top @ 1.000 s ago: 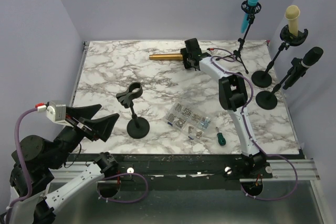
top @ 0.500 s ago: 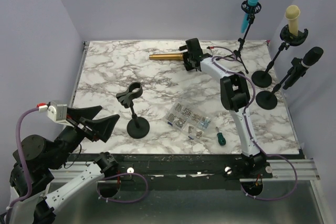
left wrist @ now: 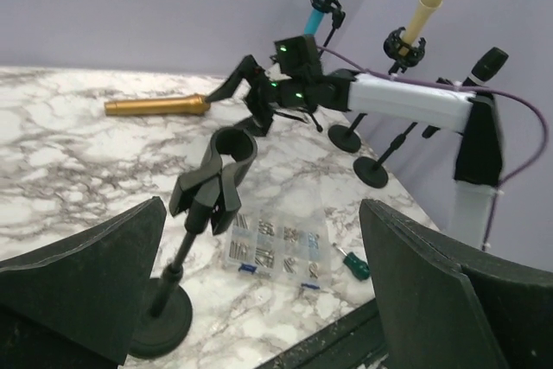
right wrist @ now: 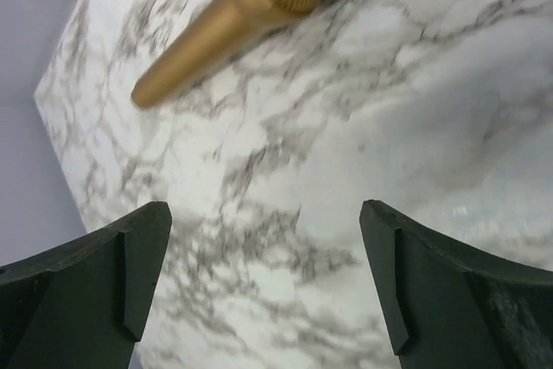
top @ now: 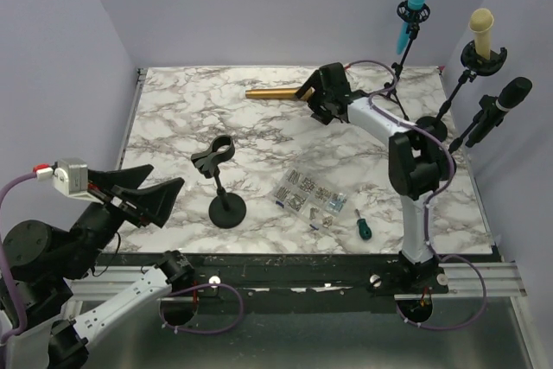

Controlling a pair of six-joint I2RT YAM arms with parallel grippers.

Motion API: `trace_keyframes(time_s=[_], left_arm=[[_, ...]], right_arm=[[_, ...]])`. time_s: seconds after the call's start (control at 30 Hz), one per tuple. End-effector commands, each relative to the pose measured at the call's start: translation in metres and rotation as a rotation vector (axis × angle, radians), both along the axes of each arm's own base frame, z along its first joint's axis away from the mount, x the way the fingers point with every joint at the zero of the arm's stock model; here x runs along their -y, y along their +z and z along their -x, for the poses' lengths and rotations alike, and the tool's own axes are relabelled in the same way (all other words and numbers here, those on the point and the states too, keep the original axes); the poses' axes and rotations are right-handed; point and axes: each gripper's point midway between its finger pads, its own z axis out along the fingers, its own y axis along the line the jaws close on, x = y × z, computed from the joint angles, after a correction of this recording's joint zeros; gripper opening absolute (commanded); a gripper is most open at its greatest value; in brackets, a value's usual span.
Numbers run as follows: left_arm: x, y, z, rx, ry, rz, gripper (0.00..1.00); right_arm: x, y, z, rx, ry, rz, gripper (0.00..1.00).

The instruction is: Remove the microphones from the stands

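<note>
A gold microphone (top: 272, 92) lies flat on the marble table at the back; it also shows in the left wrist view (left wrist: 155, 106) and the right wrist view (right wrist: 238, 15). An empty black stand (top: 220, 181) with an open clip stands at centre left, seen close in the left wrist view (left wrist: 216, 183). My right gripper (top: 311, 103) is open and empty just right of the microphone's head, apart from it (right wrist: 266, 213). My left gripper (top: 166, 177) is open and empty, raised near the front left, left of the stand (left wrist: 262, 239).
Three more stands at the back right hold a blue microphone (top: 410, 15), a cream microphone (top: 481, 32) and a black microphone (top: 501, 103). A clear parts box (top: 311, 196) and a green screwdriver (top: 363, 227) lie right of the empty stand.
My right gripper has risen and opened wider near the gold microphone, and its elbow has swung right. My left arm has pulled back to the left.
</note>
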Motion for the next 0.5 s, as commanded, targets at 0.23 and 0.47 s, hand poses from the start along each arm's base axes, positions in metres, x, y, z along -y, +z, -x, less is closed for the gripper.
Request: trace_keyframes(time_s=[0.23, 0.47], left_arm=[[0.009, 0.067, -0.087, 0.173, 0.290, -0.265, 0.98], [0.014, 0.096, -0.126, 0.245, 0.437, -0.250, 0.98]], right_arm=[[-0.078, 0.135, 0.206, 0.190, 0.640, -0.388, 1.00], [-0.088, 0.182, 0.291, 0.317, 0.748, -0.536, 1.00]])
